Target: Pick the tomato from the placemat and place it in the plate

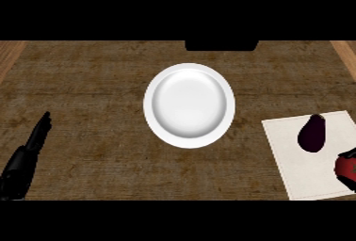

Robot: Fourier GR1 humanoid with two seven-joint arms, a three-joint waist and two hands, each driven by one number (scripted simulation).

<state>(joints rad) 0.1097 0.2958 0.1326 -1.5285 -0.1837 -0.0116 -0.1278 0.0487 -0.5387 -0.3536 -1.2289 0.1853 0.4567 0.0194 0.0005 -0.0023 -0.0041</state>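
Far over on the right, cut off by the edge of the view: the red tomato (345, 170). Lying on the pale placemat (306, 174), at its right side. Not on the plate yet.

Just beside the tomato, a bit farther away and to the left: a dark purple thing (313, 133), long and rounded, also on the placemat. Pointing away, tilted a little to the right. Not touching the tomato, only close. Sitting partly on the way from the tomato to the plate.

In the middle of the brown tabletop (83, 84): the white plate (188, 104), round, with nothing on it. Well apart from the placemat, with bare tabletop between the two.

At the near left: the left hand (28, 150), black, resting by the edge. Fingers straight and pointing away, close together, holding nothing. Far from the plate and far from the tomato.

About the right hand: cannot tell. Only some dark bits across the tomato, too cut off to name.

At the far edge, past the plate: a dark block (221, 45). Lighter wood strips (10, 56) in the far left and far right corners.
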